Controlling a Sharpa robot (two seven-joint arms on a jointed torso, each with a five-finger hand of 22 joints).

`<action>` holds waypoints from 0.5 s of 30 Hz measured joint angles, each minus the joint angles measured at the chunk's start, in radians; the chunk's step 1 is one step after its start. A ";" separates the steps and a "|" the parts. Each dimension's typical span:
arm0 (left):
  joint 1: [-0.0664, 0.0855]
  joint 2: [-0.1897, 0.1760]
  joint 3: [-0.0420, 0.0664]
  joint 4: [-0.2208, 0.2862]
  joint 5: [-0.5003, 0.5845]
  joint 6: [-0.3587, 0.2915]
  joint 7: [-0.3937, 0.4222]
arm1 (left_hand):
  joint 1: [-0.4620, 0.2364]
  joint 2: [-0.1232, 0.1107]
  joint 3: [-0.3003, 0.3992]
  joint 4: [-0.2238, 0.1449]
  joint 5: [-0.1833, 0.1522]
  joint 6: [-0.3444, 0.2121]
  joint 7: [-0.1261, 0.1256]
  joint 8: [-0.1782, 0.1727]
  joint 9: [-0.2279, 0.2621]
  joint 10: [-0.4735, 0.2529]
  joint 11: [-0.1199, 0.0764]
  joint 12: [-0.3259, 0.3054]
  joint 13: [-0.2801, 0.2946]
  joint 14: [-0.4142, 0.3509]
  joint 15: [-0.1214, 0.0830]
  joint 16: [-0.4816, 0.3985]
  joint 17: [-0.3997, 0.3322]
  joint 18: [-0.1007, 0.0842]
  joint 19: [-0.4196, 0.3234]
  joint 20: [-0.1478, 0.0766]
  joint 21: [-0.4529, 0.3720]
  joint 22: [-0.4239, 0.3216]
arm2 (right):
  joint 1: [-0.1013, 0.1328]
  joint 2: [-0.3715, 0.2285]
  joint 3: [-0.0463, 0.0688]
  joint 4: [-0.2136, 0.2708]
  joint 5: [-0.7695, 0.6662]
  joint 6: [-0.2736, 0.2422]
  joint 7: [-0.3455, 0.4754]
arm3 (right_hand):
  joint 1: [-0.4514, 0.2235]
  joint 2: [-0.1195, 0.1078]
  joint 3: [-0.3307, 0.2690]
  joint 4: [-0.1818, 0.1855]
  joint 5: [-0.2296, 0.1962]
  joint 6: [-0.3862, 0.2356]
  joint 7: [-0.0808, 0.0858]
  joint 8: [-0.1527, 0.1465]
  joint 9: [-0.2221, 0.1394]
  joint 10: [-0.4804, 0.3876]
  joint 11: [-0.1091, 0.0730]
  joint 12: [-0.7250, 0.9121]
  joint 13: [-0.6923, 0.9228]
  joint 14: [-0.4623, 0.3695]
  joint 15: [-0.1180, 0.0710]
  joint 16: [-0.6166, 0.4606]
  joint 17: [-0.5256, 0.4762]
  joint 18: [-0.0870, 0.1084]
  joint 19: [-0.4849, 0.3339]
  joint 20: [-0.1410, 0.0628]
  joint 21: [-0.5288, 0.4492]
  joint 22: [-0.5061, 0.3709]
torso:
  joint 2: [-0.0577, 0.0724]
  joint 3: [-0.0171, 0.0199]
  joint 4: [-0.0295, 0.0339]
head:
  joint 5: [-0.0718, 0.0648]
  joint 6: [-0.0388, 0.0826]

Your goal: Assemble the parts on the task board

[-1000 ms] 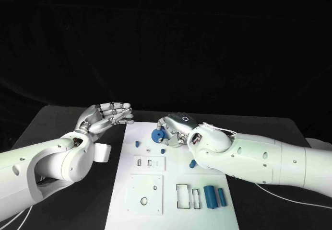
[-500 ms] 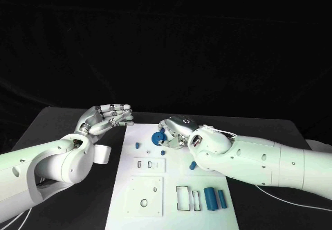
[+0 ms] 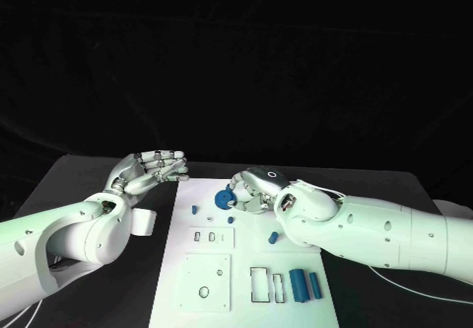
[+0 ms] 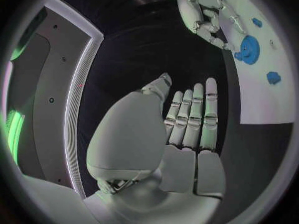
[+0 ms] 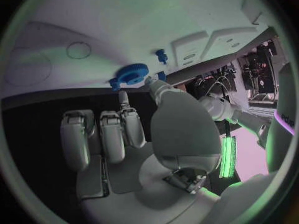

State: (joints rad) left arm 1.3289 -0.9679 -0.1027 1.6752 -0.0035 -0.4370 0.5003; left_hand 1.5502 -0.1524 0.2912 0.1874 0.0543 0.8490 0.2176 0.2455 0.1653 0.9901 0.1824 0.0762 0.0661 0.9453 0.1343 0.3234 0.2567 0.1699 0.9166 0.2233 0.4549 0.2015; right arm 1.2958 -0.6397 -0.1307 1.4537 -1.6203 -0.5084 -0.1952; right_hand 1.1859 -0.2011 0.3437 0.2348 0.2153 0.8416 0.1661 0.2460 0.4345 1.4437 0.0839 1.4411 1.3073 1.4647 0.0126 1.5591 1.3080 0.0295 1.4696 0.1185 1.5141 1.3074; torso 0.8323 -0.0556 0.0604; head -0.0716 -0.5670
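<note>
1. The right hand (image 3: 254,189) sits over the far part of the task board (image 3: 296,311), its fingertips at a blue gear (image 3: 225,199). The right wrist view shows a fingertip and the thumb touching the gear's rim, the other fingers curled back; whether it is truly pinched or only nudged I cannot tell.
2. The left hand (image 3: 153,168) hovers off the board's far-left corner, above the black table (image 3: 69,179), fingers straight and together, holding nothing.
3. The gear lies near the board's far edge, toward its left side, just beyond a small blue peg (image 3: 194,209) and a smaller blue stub (image 3: 230,219).
4. Orientation: in the left wrist view the gear (image 4: 249,49) looks flat, face up, its axis probably standing upright from the board. Being round, it has no long axis along the board.
5. Risks, as I judge them: so light a fingertip hold could let the gear slip or tip on edge; a tilted gear would jam on its post; the hand could knock the nearby peg.
</note>
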 measured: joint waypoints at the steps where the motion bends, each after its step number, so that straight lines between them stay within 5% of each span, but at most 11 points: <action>1: 0.000 0.000 0.000 -0.001 0.000 0.000 0.000 | 0.000 0.000 0.000 0.000 0.000 0.000 0.000 0.000 0.000 0.000 0.000 0.000 0.000 0.000 0.000 0.000 0.000 0.000 0.000 0.000 0.000 0.000 | 0.003 -0.020 0.001 0.012 0.013 -0.009 0.008 | 0.011 0.010 0.000 0.000 0.000 0.000 0.000 -0.005 -0.001 0.002 -0.002 0.004 0.000 0.000 0.000 0.000 0.000 0.000 0.000 0.000 0.000 0.000 | 0.000 0.0000 -0.0006 | -0.002 0.001; 7: 0.000 -0.003 0.000 -0.006 0.000 0.001 -0.001 | 0.000 0.000 0.003 -0.003 0.000 0.000 0.000 0.000 0.000 0.000 0.000 0.000 0.000 0.000 0.000 0.000 0.001 0.000 -0.004 -0.004 0.000 0.001 | 0.037 -0.160 0.006 0.079 0.167 -0.035 0.100 | 0.106 0.001 0.046 -0.052 0.000 -0.002 0.002 -0.020 -0.008 0.003 -0.003 0.004 0.001 0.000 0.000 0.000 0.000 0.000 0.000 0.000 -0.008 0.000 | -0.004 0.0017 -0.0082 | -0.010 0.008; 15: 0.000 0.003 0.000 -0.019 0.000 0.003 -0.001 | 0.000 0.000 0.003 -0.003 0.000 0.000 0.000 0.000 0.000 0.000 0.000 -0.004 0.000 0.000 0.000 0.000 0.001 0.000 -0.004 -0.004 0.000 0.001 | 0.054 -0.330 0.005 0.110 0.416 0.019 0.237 | 0.149 -0.018 0.068 -0.096 0.000 0.000 0.007 -0.027 -0.010 -0.002 0.002 -0.003 0.001 0.000 0.000 0.000 0.000 0.000 0.000 0.000 -0.022 0.000 | -0.011 0.0098 -0.0236 | -0.012 0.012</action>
State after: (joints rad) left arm 1.3290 -0.9644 -0.1030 1.6560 -0.0034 -0.4335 0.4992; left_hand 1.5502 -0.1524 0.2940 0.1847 0.0543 0.8490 0.2176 0.2455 0.1652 0.9901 0.1824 0.0725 0.0661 0.9453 0.1343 0.3234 0.2580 0.1698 0.9128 0.2198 0.4549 0.2025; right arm 1.3497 -0.9693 -0.1259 1.5635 -1.2043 -0.4894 0.0417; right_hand 1.3347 -0.2188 0.4115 0.1391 0.2152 0.8420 0.1729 0.2188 0.4240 1.4417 0.0860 1.4382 1.3081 1.4647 0.0126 1.5589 1.3078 0.0295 1.4696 0.1185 1.4923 1.3076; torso 0.8209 -0.0458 0.0368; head -0.0838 -0.5552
